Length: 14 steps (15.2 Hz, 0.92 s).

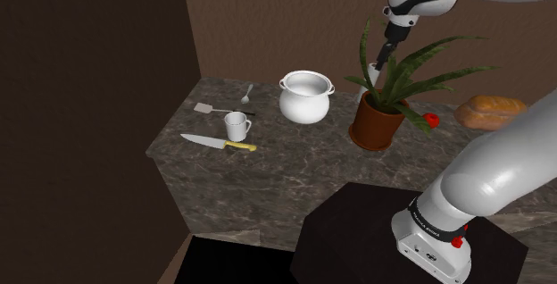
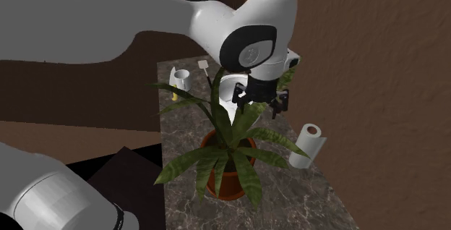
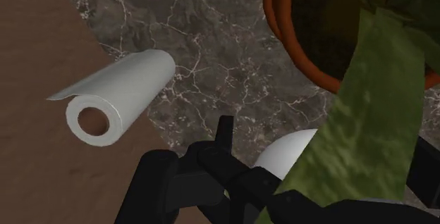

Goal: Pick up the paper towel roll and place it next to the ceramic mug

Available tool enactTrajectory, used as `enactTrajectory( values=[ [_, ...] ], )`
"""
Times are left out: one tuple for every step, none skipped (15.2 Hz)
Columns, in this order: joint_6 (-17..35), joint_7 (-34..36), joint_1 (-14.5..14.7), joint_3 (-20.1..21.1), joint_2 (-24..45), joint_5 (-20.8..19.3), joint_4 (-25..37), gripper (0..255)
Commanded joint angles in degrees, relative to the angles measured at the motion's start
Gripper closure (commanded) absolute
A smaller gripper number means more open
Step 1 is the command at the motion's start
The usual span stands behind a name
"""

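The white paper towel roll [image 2: 307, 145] stands upright on the marble counter, up against the brown wall beside the potted plant [image 2: 230, 156]. In the wrist view the roll [image 3: 120, 99] is ahead of the fingers and off to one side, its hollow core facing the camera. My gripper [image 2: 260, 98] hovers open above the plant's leaves with nothing in it, a short way from the roll. One black finger [image 3: 155, 184] shows clearly, and a green leaf [image 3: 367, 117] covers the other. The white mug [image 1: 236, 127] stands far off towards the shoulder view's left.
A white lidless pot [image 1: 305, 96] stands between mug and plant. A yellow-handled knife [image 1: 219, 142], a spatula [image 1: 214, 110] and a fork [image 1: 247, 92] lie around the mug. A bread loaf [image 1: 489, 111] and a small red fruit [image 1: 430, 120] sit at the right. Long leaves spread around the gripper.
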Motion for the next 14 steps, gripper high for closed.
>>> enactTrajectory(
  values=[
    [1.9,-4.0,0.1,-1.9,5.2,2.6,3.0,0],
    [2.5,-6.0,0.0,-2.6,7.6,4.0,4.6,0],
    [2.9,-8.1,-0.3,-3.3,10.1,5.6,6.3,0],
    [3.3,-10.1,-0.7,-3.8,12.6,7.3,8.0,0],
    [3.6,-12.1,-1.2,-4.1,15.1,9.0,9.9,0],
    [3.7,-14.1,-1.9,-4.3,17.7,10.7,11.9,0],
    [3.7,-16.0,-2.7,-4.4,20.3,12.4,14.0,0],
    [3.7,-17.8,-3.7,-4.3,22.8,14.1,16.2,0],
    [3.5,-19.5,-4.7,-4.1,25.4,15.7,18.5,0],
    [3.3,-21.1,-5.9,-3.8,27.9,17.2,20.8,0],
    [3.0,-22.5,-7.1,-3.4,30.4,18.6,23.4,0],
    [2.6,-23.8,-8.5,-2.9,32.8,19.9,26.0,0],
    [2.1,-25.0,-9.8,-2.4,35.3,21.2,28.7,0],
    [1.5,-26.1,-11.2,-1.9,37.8,22.3,31.6,0]
  ],
)
